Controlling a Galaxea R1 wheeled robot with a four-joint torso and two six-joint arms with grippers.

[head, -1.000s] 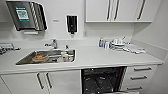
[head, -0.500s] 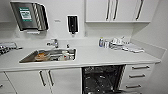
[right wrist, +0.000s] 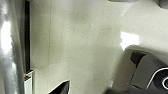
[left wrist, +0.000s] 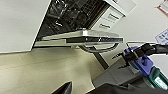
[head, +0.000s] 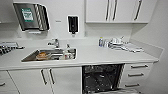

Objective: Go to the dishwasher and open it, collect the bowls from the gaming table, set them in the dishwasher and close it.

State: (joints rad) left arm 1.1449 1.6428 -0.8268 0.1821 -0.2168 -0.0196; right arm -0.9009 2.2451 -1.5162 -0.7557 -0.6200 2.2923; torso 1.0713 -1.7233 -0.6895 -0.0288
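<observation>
Both of my end effectors are hard to read right now: a dark pointed tip pokes into my left wrist view and a similar one into my right wrist view, and I cannot tell whether either end effector is wide, narrow or holding anything. From my head camera I look down on a white counter with a steel sink set into it, a tap behind the sink and something orange-brown lying in the basin, too blurred to name. Below the counter, right of the white cupboard doors, the dishwasher stands open, its dark racked inside showing, with a stack of drawers just beside it on the right. On the counter's far right lies a cluster of small white items near a little bottle. On the wall above hang a paper towel dispenser, a black soap dispenser and white upper cupboards. My left wrist camera sees the dishwasher door dropped flat, seen edge-on, over a pale speckled floor, with the dark racks behind it. My right wrist camera sees the same pale floor and a shiny steel surface along one edge.
</observation>
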